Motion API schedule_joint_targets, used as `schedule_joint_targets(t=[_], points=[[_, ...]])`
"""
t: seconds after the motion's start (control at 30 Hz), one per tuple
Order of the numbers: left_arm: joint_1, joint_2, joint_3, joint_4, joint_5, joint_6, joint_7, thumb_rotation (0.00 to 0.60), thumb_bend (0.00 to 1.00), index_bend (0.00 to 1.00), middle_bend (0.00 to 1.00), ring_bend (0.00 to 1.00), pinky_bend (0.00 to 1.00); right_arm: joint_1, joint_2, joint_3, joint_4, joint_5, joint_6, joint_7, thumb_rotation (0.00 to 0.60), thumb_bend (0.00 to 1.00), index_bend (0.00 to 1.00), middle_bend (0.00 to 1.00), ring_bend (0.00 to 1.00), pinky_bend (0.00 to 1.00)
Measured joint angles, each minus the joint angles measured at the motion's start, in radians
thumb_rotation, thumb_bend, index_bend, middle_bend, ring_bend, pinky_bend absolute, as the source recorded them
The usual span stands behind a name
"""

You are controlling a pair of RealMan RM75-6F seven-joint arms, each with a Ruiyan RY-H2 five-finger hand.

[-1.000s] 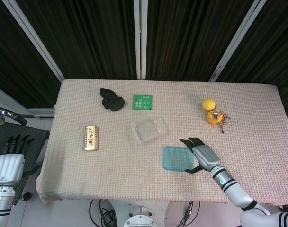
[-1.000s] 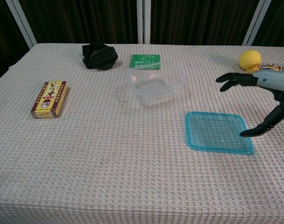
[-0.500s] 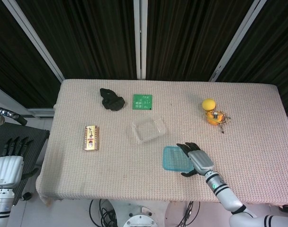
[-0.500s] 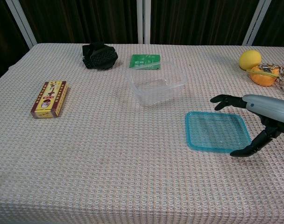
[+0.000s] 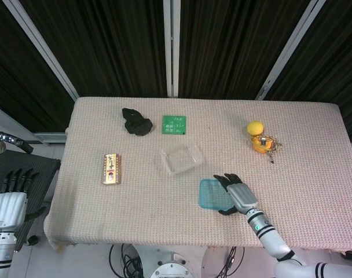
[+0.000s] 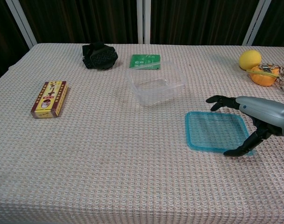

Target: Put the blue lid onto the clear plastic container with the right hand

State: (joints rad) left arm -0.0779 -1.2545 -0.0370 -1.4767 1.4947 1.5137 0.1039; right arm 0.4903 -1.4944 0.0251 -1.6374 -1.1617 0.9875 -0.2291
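The blue lid [image 5: 214,194] [image 6: 212,131] lies flat on the cloth near the table's front, right of centre. The clear plastic container [image 5: 180,158] [image 6: 156,83] stands empty just behind and to the left of it. My right hand [image 5: 238,196] [image 6: 254,119] straddles the lid's right edge, fingers spread over its far corner and thumb at its near corner; it holds nothing. My left hand [image 5: 11,194] hangs off the table at the far left, fingers apart, and shows only in the head view.
A yellow-red box [image 5: 111,168] [image 6: 49,98] lies left. A black object [image 5: 135,123] [image 6: 99,55] and a green card [image 5: 173,124] [image 6: 145,61] sit at the back. A yellow ball [image 5: 255,127] [image 6: 250,59] and an orange item with keys [image 5: 263,143] [image 6: 266,75] are at the back right.
My right hand has come down and leftward toward the lid's right edge, with the thumb now at its near corner. The lid, the container and my left hand have stayed put.
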Motion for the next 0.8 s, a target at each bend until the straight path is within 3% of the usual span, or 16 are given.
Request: schedule_joint_targets(t=[0.2,0.37,0.47,0.6,0.8], points=[[0.001,-0.005,-0.001,0.006,-0.001,0.0,-0.005,0.6,0.0,0.16,0.09,0.0,0.0,0.004,-0.01,0.005,0.012,0.006,-0.007,-0.005,0.6,0.06,0.0,0.18,0.0,0.0],[0.002,-0.005,0.0,0.006,-0.001,-0.001,-0.006,0.6,0.0,0.16,0.09,0.0,0.0,0.009,-0.014,0.012,0.02,-0.001,-0.015,0.008,0.6,0.19,0.07,0.29,0.0,0.0],[0.002,-0.002,-0.001,0.004,-0.001,-0.001,-0.005,0.6,0.0,0.16,0.09,0.0,0.0,0.015,0.014,0.011,0.011,-0.038,-0.025,0.031,0.6,0.24,0.1,0.3,0.0,0.0],[0.002,0.003,-0.002,-0.003,-0.002,-0.001,0.003,0.6,0.0,0.16,0.09,0.0,0.0,0.033,0.109,0.007,-0.032,-0.117,-0.048,0.079,0.6,0.24,0.1,0.3,0.0,0.0],[0.0,0.007,-0.005,-0.024,-0.004,-0.001,0.025,0.6,0.0,0.16,0.09,0.0,0.0,0.091,0.324,0.026,-0.143,-0.249,-0.088,0.161,0.6,0.24,0.11,0.31,0.0,0.0]])
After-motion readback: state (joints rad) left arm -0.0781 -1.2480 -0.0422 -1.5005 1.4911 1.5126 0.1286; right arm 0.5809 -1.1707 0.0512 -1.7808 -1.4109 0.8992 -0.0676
